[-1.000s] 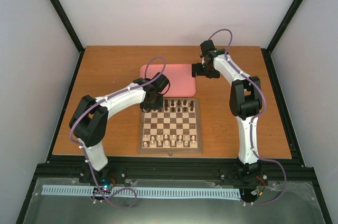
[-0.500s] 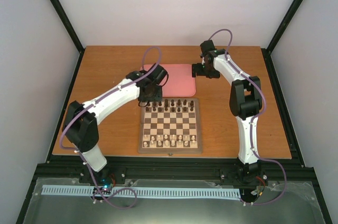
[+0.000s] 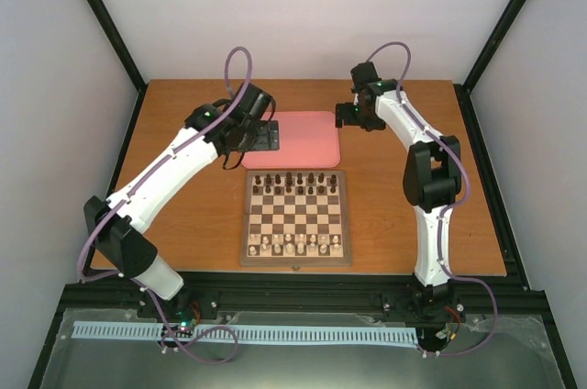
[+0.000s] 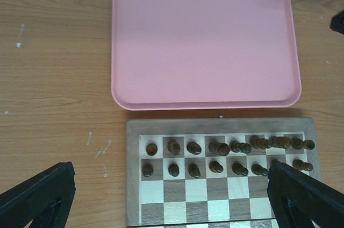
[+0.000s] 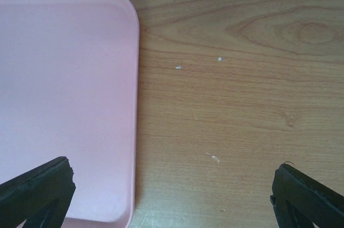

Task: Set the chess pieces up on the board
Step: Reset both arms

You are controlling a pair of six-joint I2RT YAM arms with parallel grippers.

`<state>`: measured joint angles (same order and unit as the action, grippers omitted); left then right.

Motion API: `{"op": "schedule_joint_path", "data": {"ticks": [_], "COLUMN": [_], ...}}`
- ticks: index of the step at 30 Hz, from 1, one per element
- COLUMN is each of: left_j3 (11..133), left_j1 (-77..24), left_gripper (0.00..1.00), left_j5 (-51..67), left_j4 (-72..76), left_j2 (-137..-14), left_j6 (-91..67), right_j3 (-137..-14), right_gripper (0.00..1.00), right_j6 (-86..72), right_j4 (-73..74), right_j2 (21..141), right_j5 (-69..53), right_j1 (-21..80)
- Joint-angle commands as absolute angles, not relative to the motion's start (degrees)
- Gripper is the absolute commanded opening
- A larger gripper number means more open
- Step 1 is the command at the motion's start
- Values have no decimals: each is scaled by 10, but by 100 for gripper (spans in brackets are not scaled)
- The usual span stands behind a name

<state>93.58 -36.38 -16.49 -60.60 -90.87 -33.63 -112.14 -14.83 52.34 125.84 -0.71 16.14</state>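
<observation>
The board (image 3: 246, 224) lies mid-table. The dark chess pieces (image 3: 298, 183) stand in its two far rows, and several pale pieces line the near rows. In the left wrist view the dark chess pieces (image 4: 219, 147) fill both rows along the board's (image 4: 132, 174) edge beside the tray. My left gripper (image 3: 260, 137) hangs above the pink tray's left end, open and empty; its fingers (image 4: 37, 196) stand wide apart. My right gripper (image 3: 347, 116) hovers past the tray's right edge, open, with bare wood between its fingers (image 5: 306, 196).
The pink tray (image 3: 307, 137) lies just beyond the board with nothing on it; it shows as the tray (image 4: 204, 40) in the left wrist view and its right end, the tray (image 5: 64, 104), in the right wrist view. Black frame rails edge the table.
My left gripper has opened, risen and pulled back from the board's far-left corner to over the tray, the arm stretching out. The right gripper has shifted slightly.
</observation>
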Motion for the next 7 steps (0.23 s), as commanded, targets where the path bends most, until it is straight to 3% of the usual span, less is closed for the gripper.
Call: {"op": "schedule_joint_path", "data": {"ticks": [1, 7], "left_j3": [948, 955], "left_j1": [-328, -301], "left_gripper": [100, 100], "left_j5": [-162, -160], "left_j4": [-624, -625], "left_j2": [-872, -850], "left_j6": [-320, -299], "right_j3": [-1121, -1072], "right_gripper": [100, 100], "right_j6": [-162, -166], "right_j4": [533, 520], "right_j2": [1214, 1173], "right_j5": [4, 6], "right_j1": [157, 158]}}
